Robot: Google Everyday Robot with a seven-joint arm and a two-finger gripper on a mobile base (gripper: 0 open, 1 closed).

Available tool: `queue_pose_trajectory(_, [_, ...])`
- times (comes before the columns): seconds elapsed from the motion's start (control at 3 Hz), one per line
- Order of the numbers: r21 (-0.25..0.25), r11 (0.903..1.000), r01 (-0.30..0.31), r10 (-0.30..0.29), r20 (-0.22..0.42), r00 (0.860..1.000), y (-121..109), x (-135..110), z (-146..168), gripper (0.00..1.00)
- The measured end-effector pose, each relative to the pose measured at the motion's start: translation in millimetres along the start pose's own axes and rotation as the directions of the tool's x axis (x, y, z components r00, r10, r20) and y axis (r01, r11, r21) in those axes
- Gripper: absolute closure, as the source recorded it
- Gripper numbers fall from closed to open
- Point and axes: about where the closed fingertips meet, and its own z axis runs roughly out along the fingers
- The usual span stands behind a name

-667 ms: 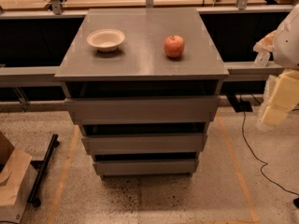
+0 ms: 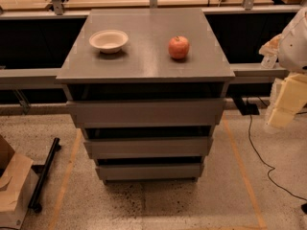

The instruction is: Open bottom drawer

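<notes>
The grey cabinet (image 2: 144, 56) stands in the middle of the camera view with three handle-less drawer fronts stacked below its top. The bottom drawer (image 2: 149, 171) is the lowest and narrowest front, just above the floor, and sits flush like the middle drawer (image 2: 148, 147) and the top drawer (image 2: 146, 113). My arm comes in at the right edge, with the cream-coloured gripper (image 2: 284, 104) hanging well to the right of the cabinet, above the height of the cabinet top and touching nothing.
A white bowl (image 2: 109, 40) and a red apple (image 2: 178, 47) sit on the cabinet top. A cardboard box (image 2: 12, 190) and a black pole (image 2: 44, 174) lie on the floor at the left. A black cable (image 2: 261, 152) runs across the floor at the right.
</notes>
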Motion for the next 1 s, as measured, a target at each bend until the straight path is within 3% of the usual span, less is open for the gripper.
queue_pose_trajectory(0.33, [-0.005, 0.9997, -0.025, 0.025, 0.015, 1.000, -20.2, 27.3, 48.0, 0.00])
queue_pose_trajectory(1.0, [-0.026, 0.9986, -0.046, 0.047, 0.043, 0.998, -18.7, 31.6, 56.7, 0.00])
